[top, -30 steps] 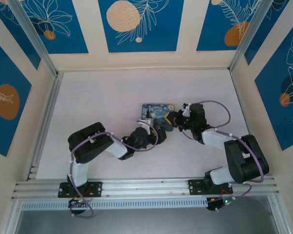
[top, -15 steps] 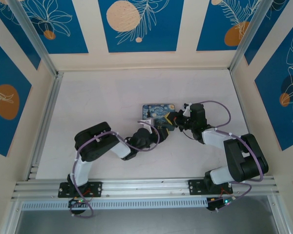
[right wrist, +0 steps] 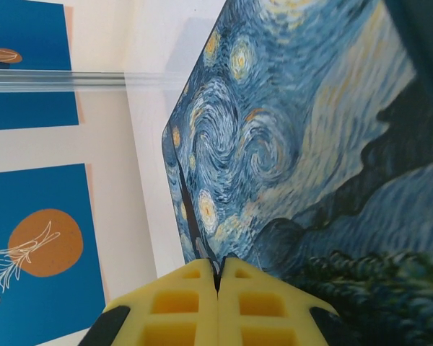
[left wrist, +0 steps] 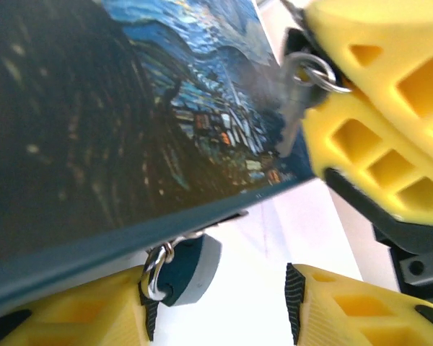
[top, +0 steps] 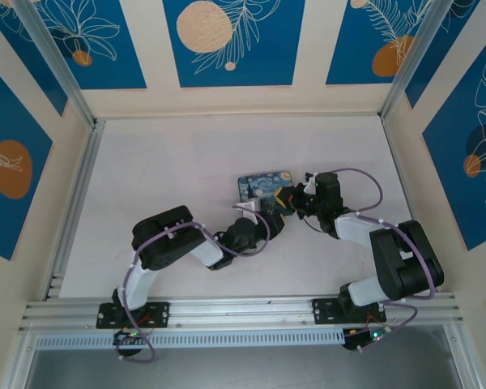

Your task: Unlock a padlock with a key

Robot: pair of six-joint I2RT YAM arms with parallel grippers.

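I have my left gripper (left wrist: pixel 216 310) at the near edge of the box (top: pixel 257 180), jaws parted, arm folded low. My right gripper (top: pixel 285 199) sits at the box's near right corner, pinched tight on the key (left wrist: pixel 291 108).

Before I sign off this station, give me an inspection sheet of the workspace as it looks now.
Surface: white table, no stains seen.
Job's things: teal padlock hangs at the printed box's edge; key held near the box's face.
Clutter: nothing seen.
Pincers: left pincer open, padlock between its fingers; right pincer shut on the key.
Cables: purple cables looped along both arms.
Surroundings: blue floral wall panels; aluminium rail at the near edge.
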